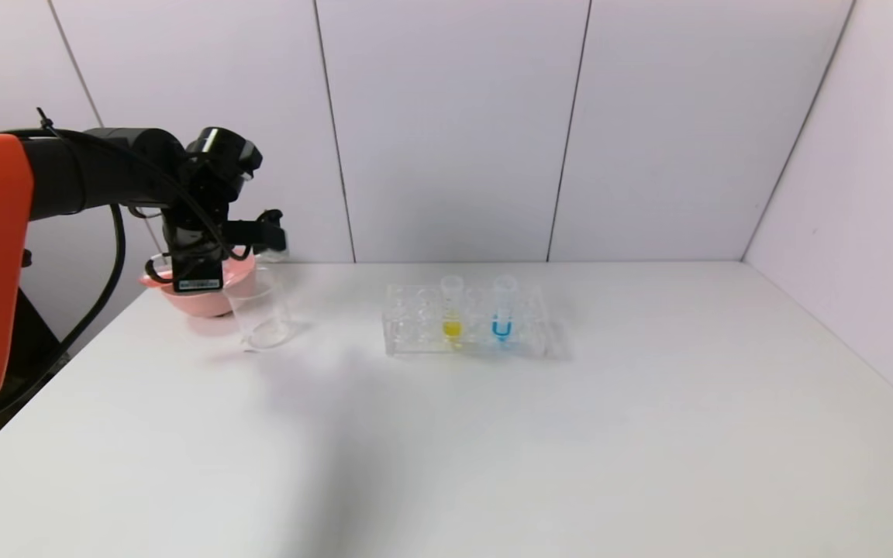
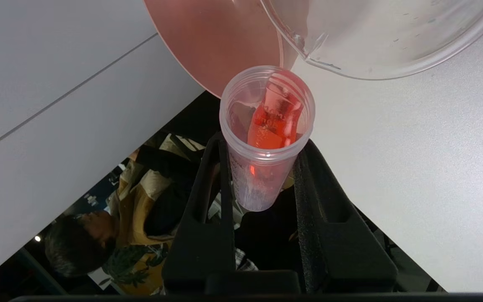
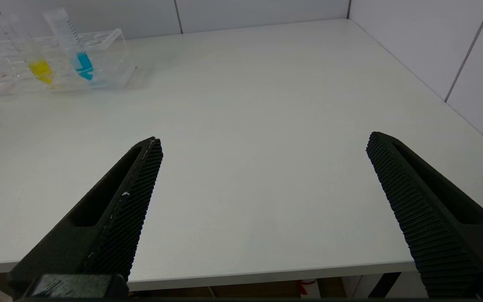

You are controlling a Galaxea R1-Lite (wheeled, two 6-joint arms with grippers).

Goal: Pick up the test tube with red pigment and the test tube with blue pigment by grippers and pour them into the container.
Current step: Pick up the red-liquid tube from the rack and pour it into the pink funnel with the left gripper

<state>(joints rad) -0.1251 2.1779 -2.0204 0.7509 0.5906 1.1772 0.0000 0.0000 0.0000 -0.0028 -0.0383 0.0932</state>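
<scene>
My left gripper (image 1: 270, 234) is shut on the test tube with red pigment (image 2: 271, 121) and holds it tilted, just above and to the left of the container (image 1: 262, 314), a clear glass beaker. In the left wrist view the orange-red liquid lies along the tube's wall near its mouth, close to the beaker's lip (image 2: 321, 54). The beaker looks empty. The test tube with blue pigment (image 1: 501, 314) stands upright in the clear rack (image 1: 415, 329); it also shows in the right wrist view (image 3: 80, 58). My right gripper (image 3: 262, 140) is open and empty, low over the table's near right edge, and is out of the head view.
A pink bowl (image 1: 202, 298) sits right behind the beaker at the table's far left. A tube with yellow liquid (image 1: 452, 314) stands in the rack beside the blue one. White wall panels close the back and right side.
</scene>
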